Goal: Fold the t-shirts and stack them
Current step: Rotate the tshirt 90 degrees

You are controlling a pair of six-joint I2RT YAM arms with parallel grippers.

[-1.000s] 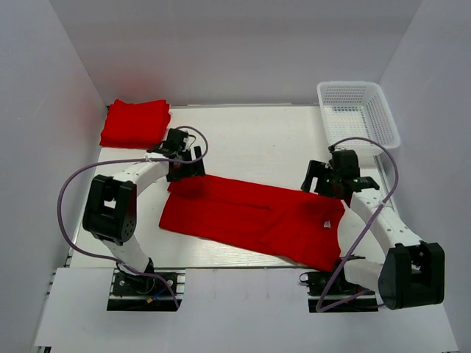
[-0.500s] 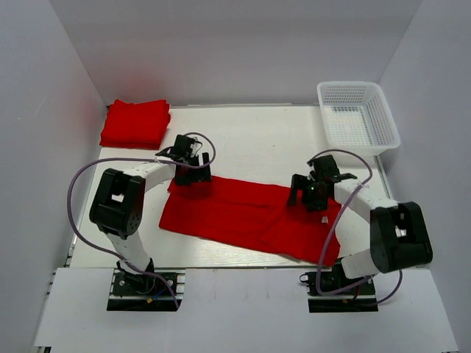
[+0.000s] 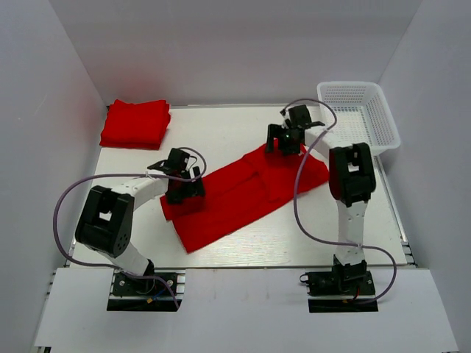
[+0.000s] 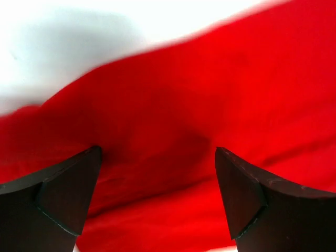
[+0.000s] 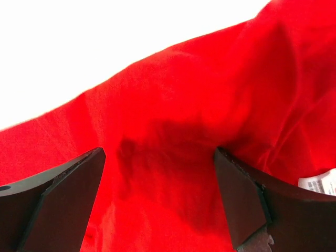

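Jaws standing wide over the half-folded t-shirt
Left gripper and right gripper are both holding their fingers far apart, pinching nothing, pressing on or hovering just above the cloth, which is lying diagonally mid-table, folded lengthwise into a long strip but not yet folded up short; folded t-shirts are sitting at the far-left corner, so folding up and stacking this one is remaining. Its white neck label is showing print too blurred to read.

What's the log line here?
t-shirt: folded lengthwise, lying diagonally | left gripper: open, at near-left end | right gripper: open, at far end | stack: far-left
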